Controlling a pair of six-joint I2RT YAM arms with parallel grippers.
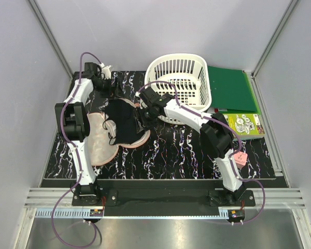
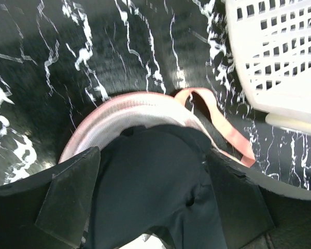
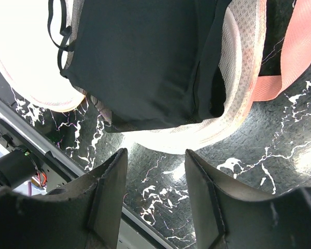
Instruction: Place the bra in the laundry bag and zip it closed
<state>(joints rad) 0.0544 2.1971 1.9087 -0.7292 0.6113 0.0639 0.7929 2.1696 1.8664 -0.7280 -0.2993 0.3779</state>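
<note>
Bra (image 1: 122, 120), black, lay spread flat on the pale mesh lining of the laundry bag (image 1: 98, 142). Bag lay open, on the black marbled table (image 1: 186, 150), left of centre. Most of the garment was uncovered. In the right wrist view one corner seemed to sit under the mesh rim, not certain. Zip not closed.

Left gripper (image 2: 153, 152): fingers spread wide, released, holding nothing. It sat over the far end of the bra, with dark fabric and the bag's pink rim showing between the fingers. Contact with the fabric could not be told.

Right gripper (image 3: 155, 155): jaws apart, nothing held, only bare table between them. It sat just beside the bag's right rim.

Pink strap (image 2: 225, 132) of the bag lay on the table toward the white basket (image 1: 181, 78). Basket stood behind and right of the bag, near it but apart
</note>
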